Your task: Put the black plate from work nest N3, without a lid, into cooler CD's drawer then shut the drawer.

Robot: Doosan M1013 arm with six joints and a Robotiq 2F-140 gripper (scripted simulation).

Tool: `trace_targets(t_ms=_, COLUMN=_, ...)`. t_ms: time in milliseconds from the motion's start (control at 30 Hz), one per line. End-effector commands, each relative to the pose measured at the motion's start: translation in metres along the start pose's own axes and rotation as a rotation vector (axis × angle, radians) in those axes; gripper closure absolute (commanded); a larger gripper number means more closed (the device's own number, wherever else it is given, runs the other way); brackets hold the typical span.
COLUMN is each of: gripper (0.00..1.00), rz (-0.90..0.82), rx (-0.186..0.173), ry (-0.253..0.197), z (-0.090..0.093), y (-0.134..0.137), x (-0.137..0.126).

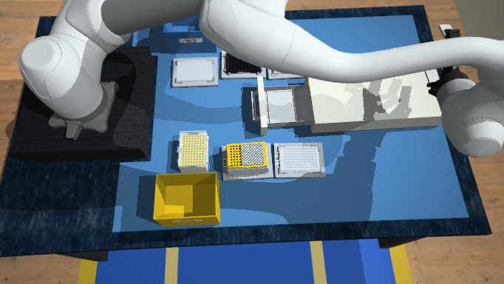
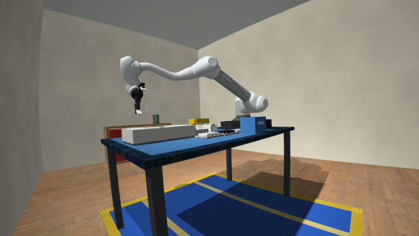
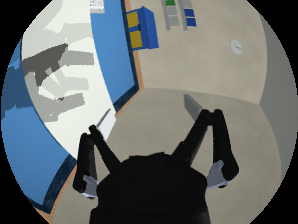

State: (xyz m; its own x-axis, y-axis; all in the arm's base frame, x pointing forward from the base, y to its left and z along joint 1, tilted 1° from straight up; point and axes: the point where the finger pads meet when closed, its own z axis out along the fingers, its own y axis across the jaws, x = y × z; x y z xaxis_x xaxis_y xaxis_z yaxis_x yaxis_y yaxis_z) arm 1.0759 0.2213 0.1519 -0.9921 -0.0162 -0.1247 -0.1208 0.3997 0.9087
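The gripper (image 2: 137,108) is seen high above the far end of the cooler CD (image 1: 373,103), well apart from everything on the table (image 1: 406,185). The jaws are spread to their widest and nothing is held; in the wrist view both fingers stand wide with only wall and table edge beyond.

The black plate (image 1: 240,63) is seen in its nest in the far row, between a white lidded plate (image 1: 194,71) on its left and another nest on its right, partly hidden under the arm (image 1: 259,33). No lid is seen on it; the dark well grid shows.

The drawer (image 1: 259,122) is already pulled out toward the arm's base, and one place inside appears taken by a pale plate (image 1: 280,106); the second place cannot be confirmed.

Handling is judged as follows: the plate is likely light, rigid moulded plastic with smooth, slightly slippery walls. It is best taken from above across the short span, jaws on the two long side walls near the middle, so it hangs level. A moderate squeeze is advised, since thin walls may flex. Neighbouring nests sit close, so finger clearance is tight.
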Motion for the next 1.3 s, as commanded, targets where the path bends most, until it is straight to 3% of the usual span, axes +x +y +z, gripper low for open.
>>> trace_targets(t_ms=0, gripper=0.00, rz=0.000, rx=0.000, ry=0.000, z=0.000, y=0.000, x=0.000)
trace_targets(t_ms=533, gripper=0.00, rz=0.000, rx=0.000, ry=0.000, z=0.000, y=0.000, x=0.000)
trace_targets(t_ms=567, gripper=1.00, rz=-0.031, rx=0.013, ry=0.005, z=0.000, y=0.002, x=0.005)
trace_targets(t_ms=1033, gripper=1.00, rz=-0.435, rx=0.171, ry=0.099, z=-0.002, y=0.026, x=0.069)
trace_targets(t_ms=1100, gripper=1.00, rz=-0.435, rx=0.171, ry=0.099, z=-0.002, y=0.026, x=0.069)
trace_targets(t_ms=1267, gripper=1.00, rz=-0.554, rx=0.209, ry=0.140, z=-0.005, y=0.032, x=0.093)
